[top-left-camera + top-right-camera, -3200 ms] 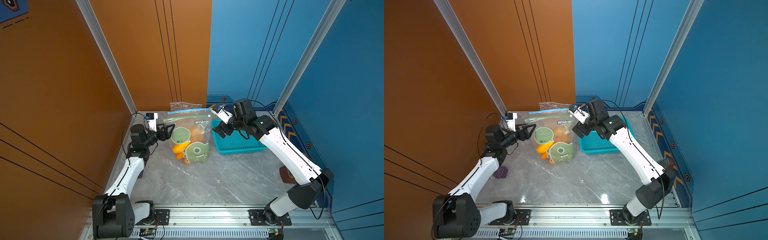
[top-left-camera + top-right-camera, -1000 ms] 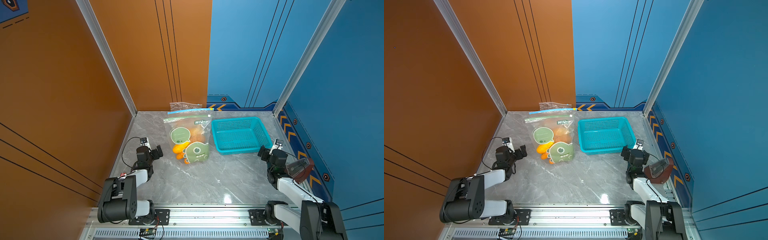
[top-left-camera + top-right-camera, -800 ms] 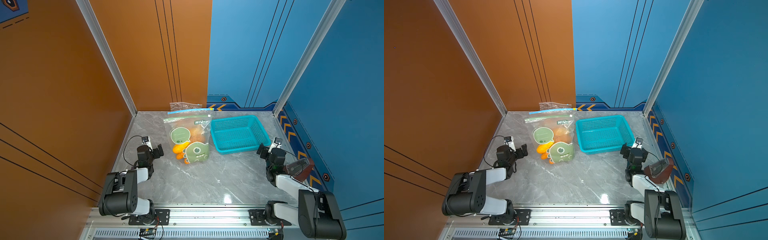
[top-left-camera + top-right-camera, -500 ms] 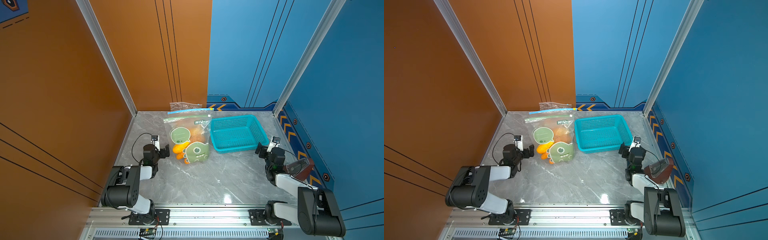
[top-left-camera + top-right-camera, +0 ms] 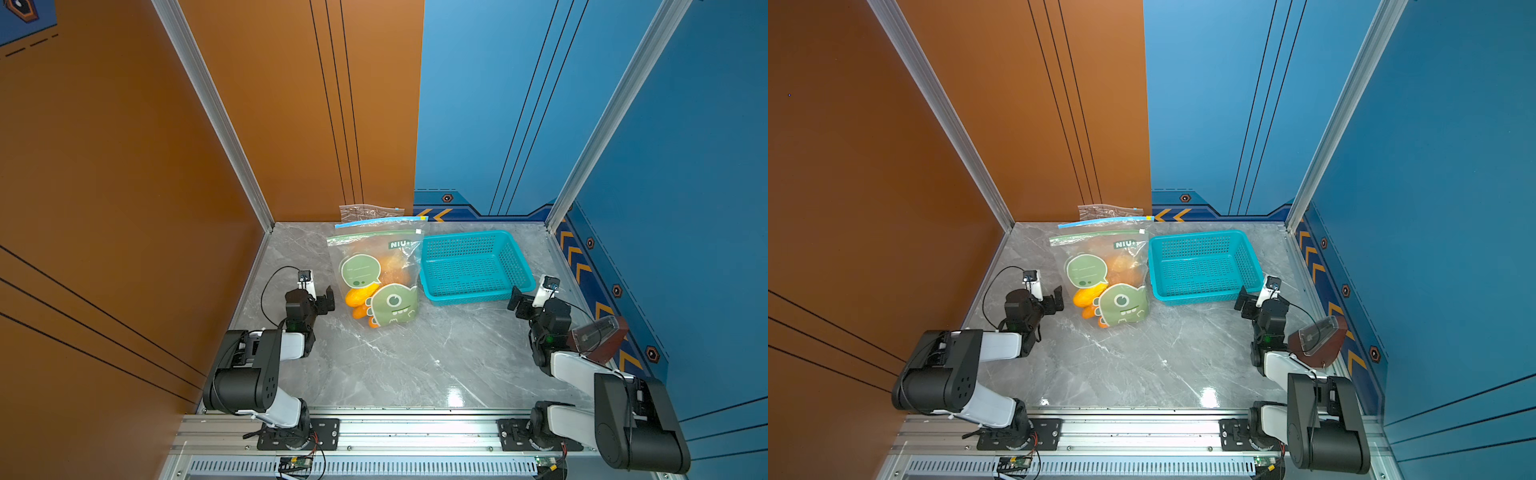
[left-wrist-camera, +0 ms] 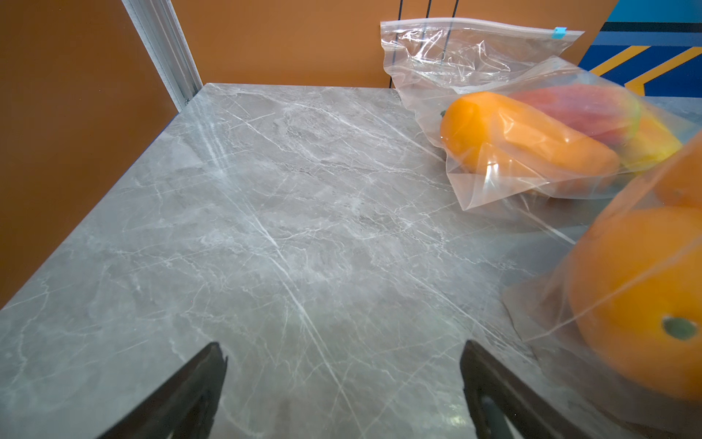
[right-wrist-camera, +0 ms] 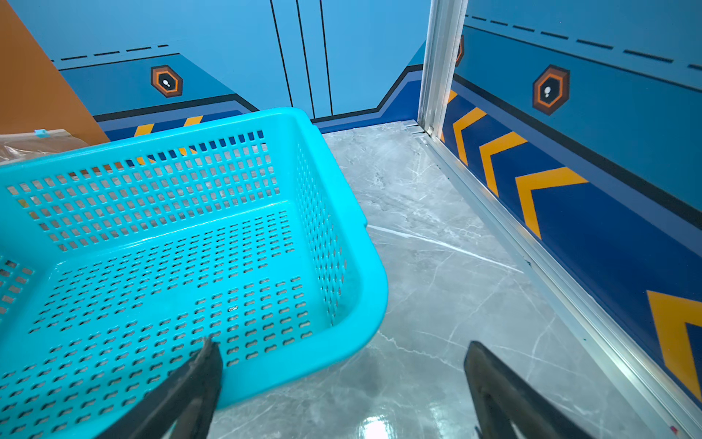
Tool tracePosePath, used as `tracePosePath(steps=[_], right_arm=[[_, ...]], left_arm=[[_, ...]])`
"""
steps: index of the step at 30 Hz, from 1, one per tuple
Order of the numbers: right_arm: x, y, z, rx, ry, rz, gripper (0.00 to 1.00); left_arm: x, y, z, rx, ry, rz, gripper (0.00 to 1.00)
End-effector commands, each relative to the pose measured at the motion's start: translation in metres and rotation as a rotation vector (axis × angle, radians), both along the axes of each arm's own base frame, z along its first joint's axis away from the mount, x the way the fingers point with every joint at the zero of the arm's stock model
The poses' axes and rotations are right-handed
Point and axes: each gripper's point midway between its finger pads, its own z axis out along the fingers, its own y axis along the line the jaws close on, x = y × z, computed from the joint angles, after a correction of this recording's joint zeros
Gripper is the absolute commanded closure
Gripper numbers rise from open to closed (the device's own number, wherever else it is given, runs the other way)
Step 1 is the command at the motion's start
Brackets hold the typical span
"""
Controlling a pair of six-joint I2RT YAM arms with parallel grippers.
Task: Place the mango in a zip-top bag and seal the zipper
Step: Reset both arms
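Left gripper (image 6: 343, 351) gapes empty just left of the bag (image 5: 376, 274) holding the mango (image 6: 577, 110); right gripper (image 7: 343, 349), likewise spread, sits at the near-right corner of the basket (image 5: 478, 296). Open tabletop (image 5: 415, 365) lies between them.

A robotics lab test cell: a grey marble-look table (image 5: 415, 365) boxed in by orange wall panels (image 5: 124, 166) and blue wall panels (image 5: 498, 104) joined by aluminium posts (image 5: 210, 104). A left arm (image 5: 291, 345) and a right arm (image 5: 573, 368) are bolted to a metal rail (image 5: 415, 432) along the near edge.
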Motion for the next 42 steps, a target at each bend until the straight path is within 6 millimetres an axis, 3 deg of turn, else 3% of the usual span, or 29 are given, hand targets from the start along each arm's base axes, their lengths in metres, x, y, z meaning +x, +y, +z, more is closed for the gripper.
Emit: tracePosePath(steps=[1, 7, 21, 42], right_arm=[[0.002, -0.001, 0.000, 0.018, -0.009, 0.002, 0.00], [0.011, 0.021, -0.002, 0.001, 0.015, 0.077, 0.00], [0.029, 0.020, -0.032, -0.012, 0.056, 0.057, 0.00], [0.036, 0.023, -0.034, -0.037, 0.093, 0.058, 0.00]], left_arm=[[-0.001, 0.002, 0.001, 0.011, -0.009, 0.024, 0.02], [-0.001, 0.002, 0.000, 0.013, -0.008, 0.025, 0.02], [-0.001, 0.002, 0.001, 0.015, -0.008, 0.025, 0.02], [-0.002, -0.004, 0.002, 0.074, -0.007, 0.036, 0.02]])
